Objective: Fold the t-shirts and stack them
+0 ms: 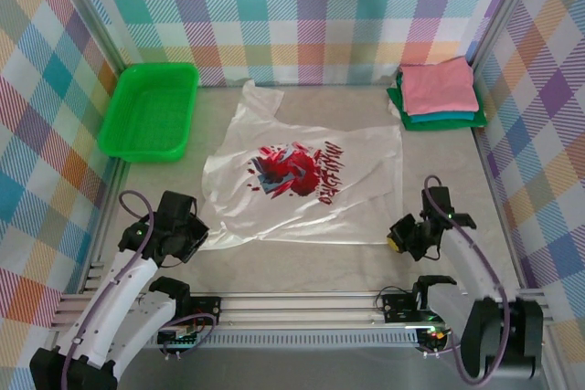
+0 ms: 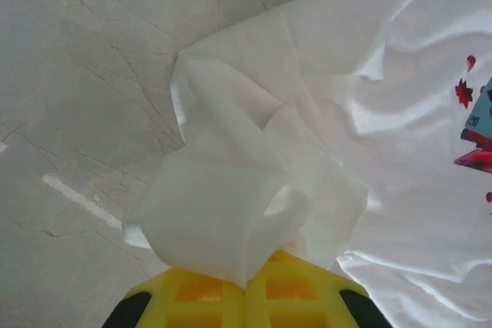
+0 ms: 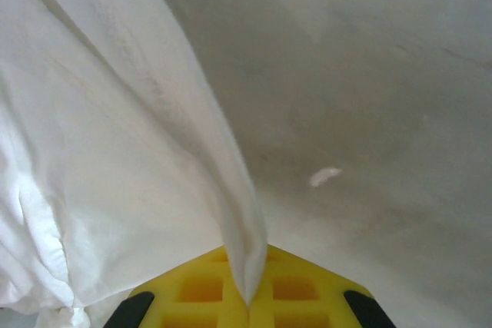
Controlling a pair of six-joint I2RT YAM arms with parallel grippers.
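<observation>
A white t-shirt (image 1: 302,180) with a red-and-black chest graphic lies spread on the table's middle. My left gripper (image 1: 189,230) is shut on its near left corner; in the left wrist view the bunched white cloth (image 2: 246,197) rises out of the closed yellow jaws (image 2: 247,288). My right gripper (image 1: 399,237) is shut on the near right corner, where a fold of the shirt (image 3: 115,159) runs down into the closed yellow jaws (image 3: 247,299). Folded pink, teal and green t-shirts (image 1: 437,93) lie stacked at the back right.
A green plastic tray (image 1: 151,111) stands at the back left. Plaid walls with metal posts close in the table on three sides. Bare grey tabletop (image 1: 302,262) lies between the shirt's near hem and the arm bases.
</observation>
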